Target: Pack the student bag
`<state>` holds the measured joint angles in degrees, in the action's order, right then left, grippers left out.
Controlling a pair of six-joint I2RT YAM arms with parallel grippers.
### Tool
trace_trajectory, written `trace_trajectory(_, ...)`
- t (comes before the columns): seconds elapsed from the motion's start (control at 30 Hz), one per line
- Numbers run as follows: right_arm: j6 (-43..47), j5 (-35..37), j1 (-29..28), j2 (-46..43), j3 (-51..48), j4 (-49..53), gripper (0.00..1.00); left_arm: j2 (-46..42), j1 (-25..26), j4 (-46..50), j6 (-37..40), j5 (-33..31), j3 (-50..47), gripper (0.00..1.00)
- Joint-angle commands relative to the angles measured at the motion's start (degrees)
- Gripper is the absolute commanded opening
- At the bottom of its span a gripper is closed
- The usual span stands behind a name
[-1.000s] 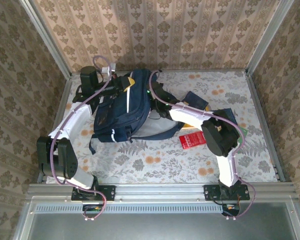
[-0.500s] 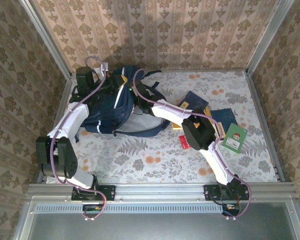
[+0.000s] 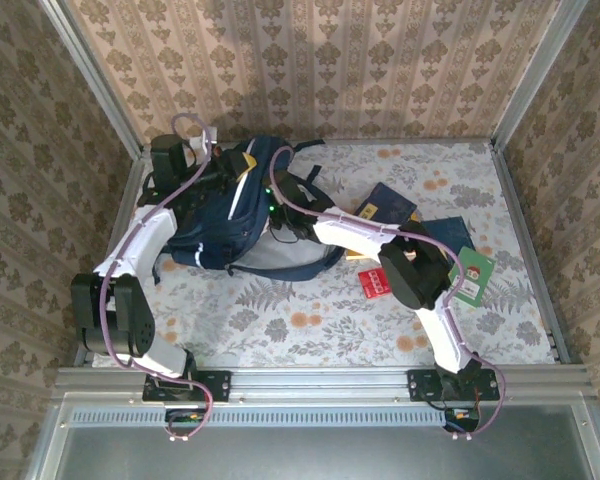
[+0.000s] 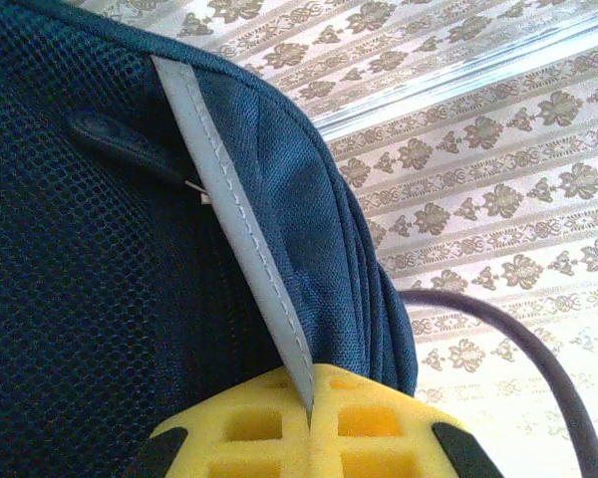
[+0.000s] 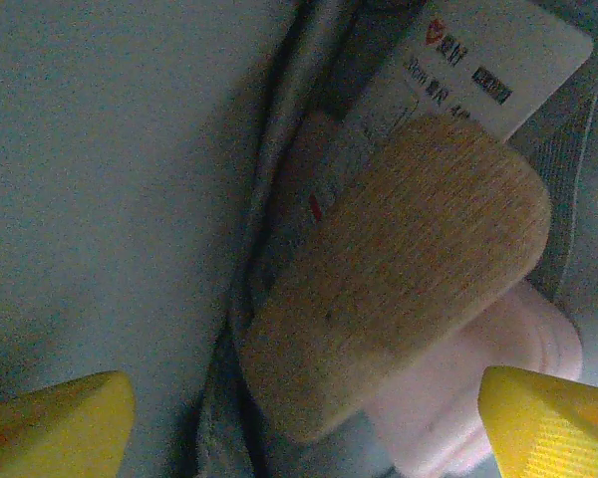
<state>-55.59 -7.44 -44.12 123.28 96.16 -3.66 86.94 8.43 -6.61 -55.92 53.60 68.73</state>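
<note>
The student bag [image 3: 225, 215], a large dark navy fabric backpack with pale reflective stripes, lies at the far left of the floral-patterned table [image 3: 310, 325], with its top towards the far wall. The left gripper [image 4: 309, 423] has its yellow pads pressed together on a grey reflective stripe [image 4: 234, 219] near the top of the bag, and the strip runs straight into the seam between them. To my eye that pinch is there to lift the fabric and stop the mouth sagging while the other arm works.

The right gripper [image 5: 297, 388] sits at the bag's right side, its yellow fingertips [image 5: 50, 428] spread wide and gripping nothing. Between them, against pale grey fabric, rests a tan ribbed oblong block [image 5: 399, 269] over something soft and pink [image 5: 498, 388], with a white printed card [image 5: 478, 70] just beyond. I cannot tell whether that fabric is lining or a pocket. I'd judge those pieces stowed.

Out on the right of the table, well apart from the bag, lie a dark navy book [image 3: 392, 202], a small red booklet [image 3: 373, 284] and a green card [image 3: 472, 277]. The packing looks only part done, which would explain why the bag is held open
</note>
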Motion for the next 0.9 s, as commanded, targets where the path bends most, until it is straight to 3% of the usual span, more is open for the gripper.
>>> trace_trajectory(0.0,2.5,1.8,-1.1,-7.6,-5.5,-4.2,0.90,-3.8,0.6,-7.6,0.2,4.7,0.9,0.00)
trace_trajectory(0.43,1.1,6.7,2.1,-27.2,-27.4,-1.0,0.86,-3.5,2.8,-3.8,3.0,4.3,1.8,0.00)
trace_trajectory(0.87,5.9,8.8,10.9,-54.1,-48.2,3.9,0.84,-4.9,11.7,7.0,7.2,-2.5,4.2,0.00)
